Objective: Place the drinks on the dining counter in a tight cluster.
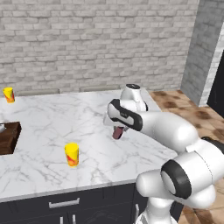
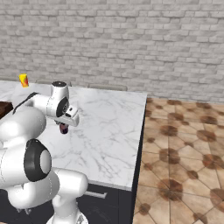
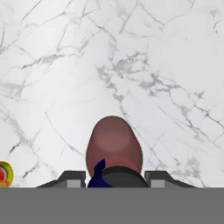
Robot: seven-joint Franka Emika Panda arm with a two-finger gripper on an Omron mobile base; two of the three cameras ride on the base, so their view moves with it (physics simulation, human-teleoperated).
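Note:
A short dark maroon drink (image 1: 117,133) hangs slightly tilted from my gripper (image 1: 117,127), just over the right part of the white marble dining counter (image 1: 87,118). The right base view has the same maroon drink (image 2: 64,128) under the gripper (image 2: 65,124), well inside the counter's (image 2: 109,127) right edge. Looking down along the hand, the maroon drink (image 3: 113,146) sits between the two fingertips of the gripper (image 3: 114,177), which is shut on it, with bare counter (image 3: 153,65) below. I cannot tell whether the drink touches the marble.
A yellow can (image 1: 71,154) stands near the counter's front edge, left of the gripper. Another yellow can (image 1: 8,94) is at the far left back. A dark wooden box (image 1: 8,138) lies at the left edge. Tiled floor (image 2: 183,153) lies beyond the counter's right edge.

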